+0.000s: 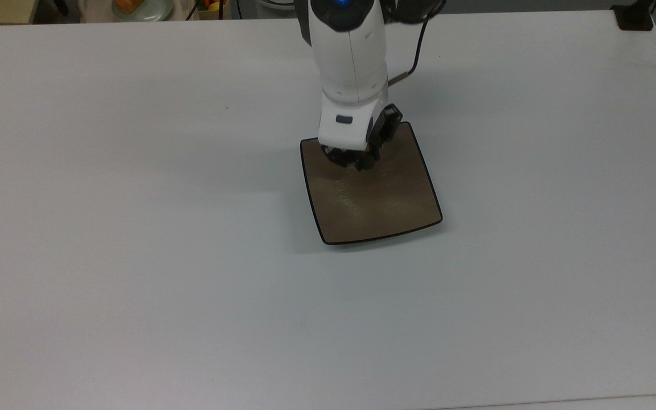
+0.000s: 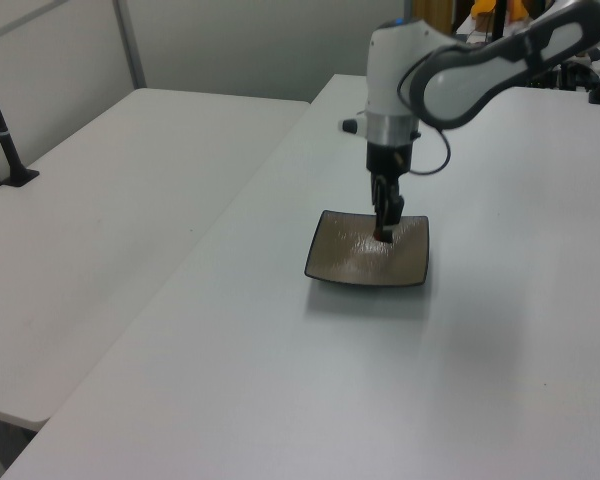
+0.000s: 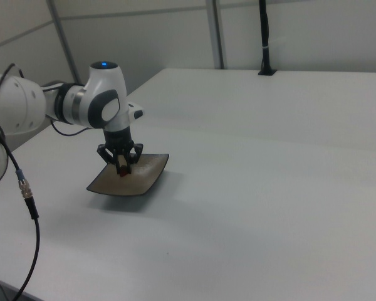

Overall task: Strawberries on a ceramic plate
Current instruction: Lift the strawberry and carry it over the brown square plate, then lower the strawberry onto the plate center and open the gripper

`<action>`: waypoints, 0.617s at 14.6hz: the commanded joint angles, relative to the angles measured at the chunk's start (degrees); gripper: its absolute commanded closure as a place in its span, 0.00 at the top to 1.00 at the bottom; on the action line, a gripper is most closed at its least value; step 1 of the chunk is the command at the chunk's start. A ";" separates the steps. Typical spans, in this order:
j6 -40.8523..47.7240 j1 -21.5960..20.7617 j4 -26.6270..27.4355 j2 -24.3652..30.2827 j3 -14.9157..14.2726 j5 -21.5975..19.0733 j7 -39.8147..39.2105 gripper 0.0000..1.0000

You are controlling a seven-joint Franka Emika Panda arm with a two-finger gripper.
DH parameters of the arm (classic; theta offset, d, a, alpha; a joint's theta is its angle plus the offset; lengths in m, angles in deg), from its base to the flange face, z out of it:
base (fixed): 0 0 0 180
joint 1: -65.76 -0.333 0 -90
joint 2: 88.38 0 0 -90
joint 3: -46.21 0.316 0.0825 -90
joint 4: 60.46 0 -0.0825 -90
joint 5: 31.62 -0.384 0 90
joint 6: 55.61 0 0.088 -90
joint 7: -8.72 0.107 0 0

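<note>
Right view shows the hand (image 3: 122,168) pinching the strawberry (image 3: 123,170) low over the plate (image 3: 106,184), ready for a gentle release.

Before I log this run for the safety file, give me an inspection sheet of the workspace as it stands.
Surface: white table, bare around the plate.
Job's things: ceramic plate flat on the table; strawberry held between the gripper's fingers just above the plate, contact with the plate cannot be told.
Clutter: nothing seen on the table.
Gripper: gripper pointing down over the plate's half at the top view's top, shut on the strawberry.
Cables: black cable looping off the arm; another black cable with a connector hanging at the right view's left.
Surroundings: second white table alongside; black post at the far edge; grey wall panels behind.
</note>
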 commanded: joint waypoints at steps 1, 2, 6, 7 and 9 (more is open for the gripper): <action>-5.38 -0.51 -1.24 -3.12 -0.64 0.38 0.67 0.00; -7.23 -0.51 -1.15 -3.48 -0.64 0.29 0.76 0.00; -8.83 -0.69 -1.24 -5.32 -0.55 0.38 0.76 0.01; -8.83 -0.77 -1.15 -5.33 -0.55 0.38 0.76 0.02; -8.83 -0.69 -1.15 -5.33 -0.55 0.20 1.02 0.19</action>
